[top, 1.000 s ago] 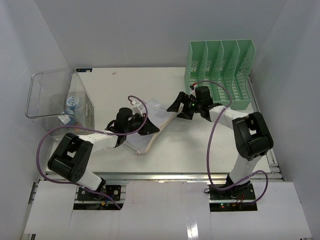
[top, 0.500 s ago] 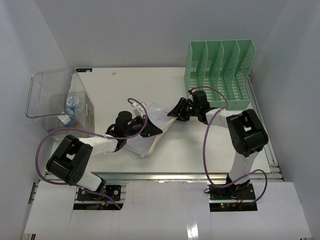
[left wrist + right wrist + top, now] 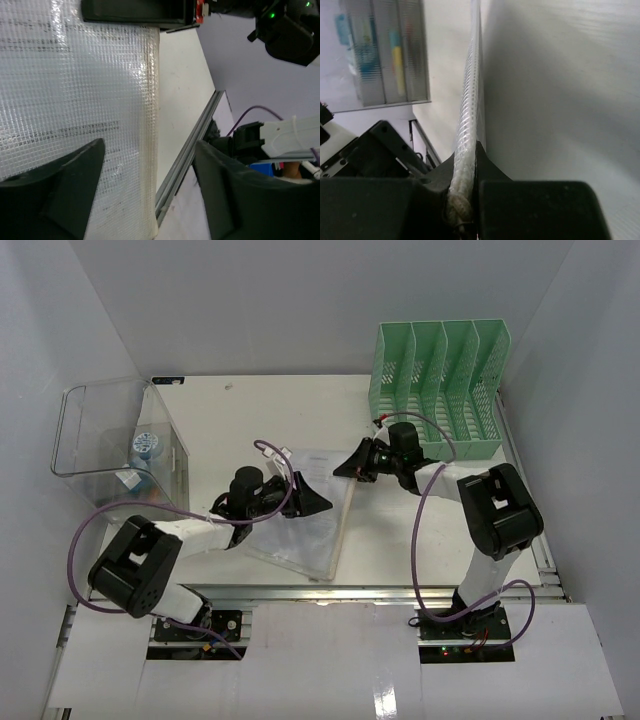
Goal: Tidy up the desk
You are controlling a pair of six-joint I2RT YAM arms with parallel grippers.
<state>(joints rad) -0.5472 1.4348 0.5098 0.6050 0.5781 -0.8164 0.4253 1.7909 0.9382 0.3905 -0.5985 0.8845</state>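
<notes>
A clear mesh document pouch with papers inside hangs from my right gripper over the white desk, its near corner reaching the front rail. My left gripper hovers open over the pouch's middle. In the left wrist view the mesh pouch and the rail lie between its spread fingers. My right gripper is shut on the pouch's far right edge. In the right wrist view that ribbed edge runs into the pinched jaws of the right gripper.
A mint-green slotted file rack stands at the back right, just behind the right arm. A clear plastic bin holding a small blue-and-white item sits at the left. The walls close in on both sides.
The left gripper opened and let go of the pouch. The right gripper moved in and shut on its far edge. The pouch now hangs from the right gripper, its near end swung toward the front rail.
</notes>
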